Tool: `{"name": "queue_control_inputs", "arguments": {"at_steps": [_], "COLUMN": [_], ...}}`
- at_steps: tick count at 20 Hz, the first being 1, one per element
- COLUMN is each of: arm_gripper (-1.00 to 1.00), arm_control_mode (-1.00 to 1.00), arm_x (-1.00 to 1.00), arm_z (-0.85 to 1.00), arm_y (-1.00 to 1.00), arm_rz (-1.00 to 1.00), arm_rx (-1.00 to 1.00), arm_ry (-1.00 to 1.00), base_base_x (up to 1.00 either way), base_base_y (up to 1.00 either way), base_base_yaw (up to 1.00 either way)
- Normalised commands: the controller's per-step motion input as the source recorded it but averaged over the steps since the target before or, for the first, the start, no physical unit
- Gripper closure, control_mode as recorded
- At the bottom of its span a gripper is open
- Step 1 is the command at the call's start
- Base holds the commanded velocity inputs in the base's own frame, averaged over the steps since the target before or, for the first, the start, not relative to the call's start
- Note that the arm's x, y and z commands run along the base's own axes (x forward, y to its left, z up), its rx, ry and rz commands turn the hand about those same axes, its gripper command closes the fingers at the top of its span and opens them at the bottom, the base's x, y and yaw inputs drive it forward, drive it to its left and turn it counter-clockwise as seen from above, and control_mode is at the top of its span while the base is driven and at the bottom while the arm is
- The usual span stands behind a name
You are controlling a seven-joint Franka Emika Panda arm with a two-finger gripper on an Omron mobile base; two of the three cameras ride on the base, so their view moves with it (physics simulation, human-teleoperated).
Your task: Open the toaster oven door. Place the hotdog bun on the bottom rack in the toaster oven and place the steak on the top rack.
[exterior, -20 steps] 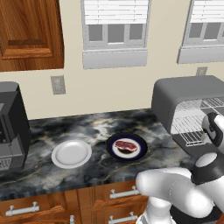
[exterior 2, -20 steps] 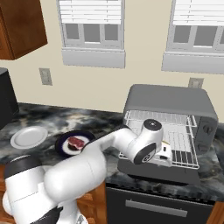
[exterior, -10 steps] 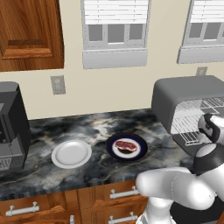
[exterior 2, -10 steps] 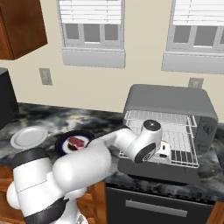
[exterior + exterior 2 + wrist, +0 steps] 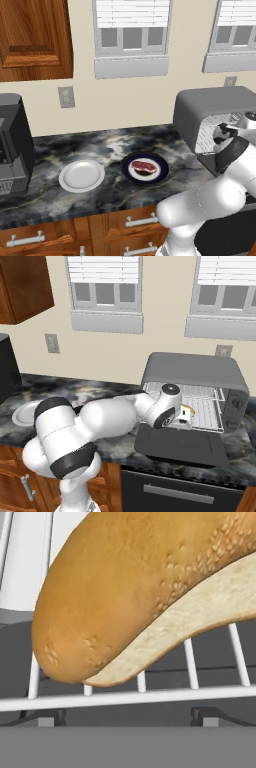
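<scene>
Fully spread gripper (image 5: 186, 415) holds nothing; hotdog bun (image 5: 145, 587) on rack

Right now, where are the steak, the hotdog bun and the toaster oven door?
steak (image 5: 143, 166): left base view, its red middle.
hotdog bun (image 5: 125, 587): hand view, its browned top.
toaster oven door (image 5: 180, 445): right base view, its flat inner face.

Toaster oven (image 5: 192, 372): matte grey box, rounded top corners, on the counter.
Door (image 5: 181, 444): dark grey panel, folded down flat.
Bun (image 5: 140, 592): golden-tan, lying on a silvery wire rack (image 5: 125, 698) inside.
Steak (image 5: 143, 166): dark red slab, on a dark plate (image 5: 161, 163) left of the oven.
</scene>
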Motion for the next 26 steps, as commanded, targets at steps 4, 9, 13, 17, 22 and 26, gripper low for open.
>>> {"name": "queue_control_inputs", "arguments": {"at_steps": [4,9,13,17,22,26], "arm_gripper": [-1.0,-1.0,-1.0,-1.0,-1.0,-1.0], "arm_control_mode": [-1.0,-1.0,-1.0,-1.0,-1.0,-1.0], "arm_x": [0.52,0.15,0.02,0.31,0.29,0.0], "arm_z": [0.0,0.0,0.0,0.0,0.0,0.0], "arm_y": [0.0,0.0,0.0,0.0,0.0,0.0], "arm_rz": [0.0,0.0,0.0,0.0,0.0,0.0], "arm_rx": [0.05,0.06,0.06,0.03,0.03,0.04], "arm_ry": [-0.02,-0.04,-0.06,-0.06,-0.06,-0.03], "base_base_x": [0.0,0.0,0.0,0.0,0.0,0.0], "base_base_y": [0.0,0.0,0.0,0.0,0.0,0.0], "base_base_yaw": [0.0,0.0,0.0,0.0,0.0,0.0]}}
